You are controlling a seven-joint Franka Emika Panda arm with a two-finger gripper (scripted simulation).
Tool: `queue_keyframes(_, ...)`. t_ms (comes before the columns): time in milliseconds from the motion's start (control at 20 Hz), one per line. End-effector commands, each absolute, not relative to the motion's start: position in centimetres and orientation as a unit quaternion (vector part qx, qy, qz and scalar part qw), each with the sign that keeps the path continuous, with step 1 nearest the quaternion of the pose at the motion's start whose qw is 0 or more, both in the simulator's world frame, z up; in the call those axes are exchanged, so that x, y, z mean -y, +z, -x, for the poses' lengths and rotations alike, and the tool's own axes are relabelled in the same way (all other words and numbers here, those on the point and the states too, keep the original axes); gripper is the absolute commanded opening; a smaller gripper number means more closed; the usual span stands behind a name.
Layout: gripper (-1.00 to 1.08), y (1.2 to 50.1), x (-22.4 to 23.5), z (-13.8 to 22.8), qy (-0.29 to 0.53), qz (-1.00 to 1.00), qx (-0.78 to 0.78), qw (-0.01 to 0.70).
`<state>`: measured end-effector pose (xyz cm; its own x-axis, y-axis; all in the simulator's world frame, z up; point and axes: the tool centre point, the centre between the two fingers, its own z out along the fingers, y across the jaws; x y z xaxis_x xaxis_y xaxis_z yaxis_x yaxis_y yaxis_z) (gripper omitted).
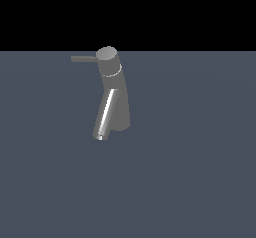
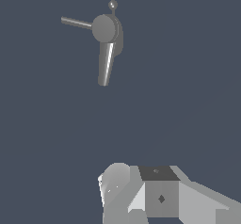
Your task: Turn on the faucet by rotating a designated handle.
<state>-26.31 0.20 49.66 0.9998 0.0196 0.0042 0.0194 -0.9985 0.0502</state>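
The faucet is a dark grey tapered column standing on the flat grey floor, with a round cap on top. Its shiny spout slants down toward the front. The handle, a thin grey rod, sticks out level from the cap toward the exterior view's left. The wrist view looks down on the faucet, the handle and the spout from a distance. Grey blocky parts of my gripper show at that picture's edge, far from the faucet. Its fingers are not clear enough to read. No arm shows in the exterior view.
A small ball on a thin stem shows just behind the faucet's cap in the wrist view. The grey floor spreads flat around the faucet on all sides.
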Motion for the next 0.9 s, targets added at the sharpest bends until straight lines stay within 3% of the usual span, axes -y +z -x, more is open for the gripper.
queue_keyframes(0,-1.00,49.7,-0.2,26.3,0.002,-1.000,-0.010,0.025)
queue_keyframes(850,-1.00,50.1,-2.1,25.9,0.005,-0.999,-0.006,0.034)
